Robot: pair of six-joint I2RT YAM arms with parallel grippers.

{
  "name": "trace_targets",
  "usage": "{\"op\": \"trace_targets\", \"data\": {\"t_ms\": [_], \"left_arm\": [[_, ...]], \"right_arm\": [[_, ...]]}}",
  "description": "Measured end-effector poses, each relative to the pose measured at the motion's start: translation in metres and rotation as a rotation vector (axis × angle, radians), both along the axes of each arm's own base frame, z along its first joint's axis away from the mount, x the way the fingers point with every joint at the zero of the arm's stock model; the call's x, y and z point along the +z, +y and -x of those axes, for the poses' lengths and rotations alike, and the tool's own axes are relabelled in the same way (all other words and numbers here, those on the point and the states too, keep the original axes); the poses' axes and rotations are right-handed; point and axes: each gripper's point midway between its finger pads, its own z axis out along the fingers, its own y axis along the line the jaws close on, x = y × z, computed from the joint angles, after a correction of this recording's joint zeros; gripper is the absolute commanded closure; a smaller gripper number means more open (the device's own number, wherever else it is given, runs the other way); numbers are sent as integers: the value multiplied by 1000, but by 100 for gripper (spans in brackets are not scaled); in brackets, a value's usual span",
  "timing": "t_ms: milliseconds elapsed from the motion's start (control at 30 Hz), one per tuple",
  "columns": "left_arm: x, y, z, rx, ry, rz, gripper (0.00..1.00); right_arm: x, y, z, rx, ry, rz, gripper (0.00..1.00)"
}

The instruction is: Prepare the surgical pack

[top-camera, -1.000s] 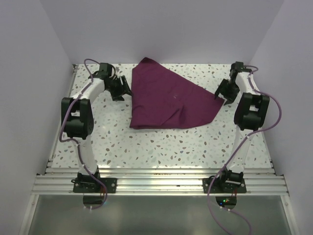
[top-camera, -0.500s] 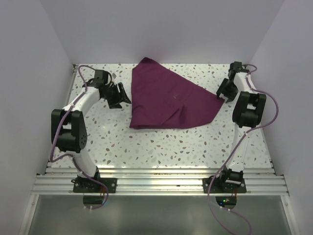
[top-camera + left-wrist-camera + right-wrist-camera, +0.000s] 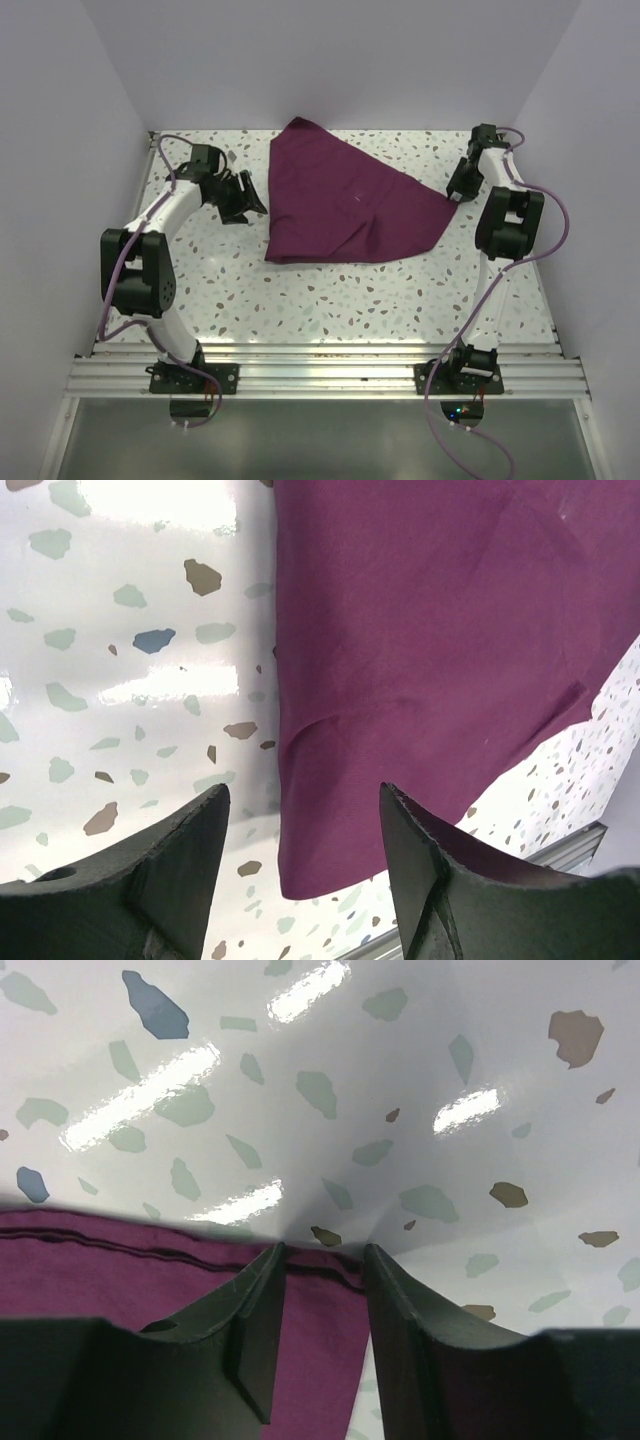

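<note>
Right gripper (image 3: 322, 1250) hangs low over the right-hand corner of the large deep-maroon fabric cloth (image 3: 340, 205), its two dark fingers a narrow gap apart and straddling the cloth's stacked edges. Nothing looks pinched between them, and the fabric lies flat on the white speckled terrazzo table (image 3: 300, 300). The left gripper (image 3: 300, 792) sits just beside the cloth's left edge, over bare tabletop, with its jaws spread wide and empty. This placement, one gripper at each side of the bundle, suggests they are positioned to take hold of opposite edges for another fold or a lift. The cloth itself lies folded into a rough triangle at the far middle of the table, one point toward the back wall, and a few shallow creases cross its surface. No steel tray, instruments or pads show; whether any are wrapped inside cannot be told. Around the scene are plain pale walls, a ribbed aluminium rail (image 3: 320, 375) along the near edge, and purple cables looping beside both arms. Nothing stands between either gripper and the fabric.
</note>
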Motion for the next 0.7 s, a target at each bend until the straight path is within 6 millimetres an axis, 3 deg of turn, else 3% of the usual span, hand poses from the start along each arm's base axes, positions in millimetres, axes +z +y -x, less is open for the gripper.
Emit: {"op": "trace_targets", "data": {"t_ms": [367,533,700], "left_arm": [[9,-1,6,-11,-18,6,40],[20,-6,21,-42,-45,17,49],[10,-19,44,-91,-15,30,53]], "right_arm": [[-1,4,0,2,-5,-18,99],[3,18,13,9,23,-50,100],[35,54,16,76,1,-64,100]]}}
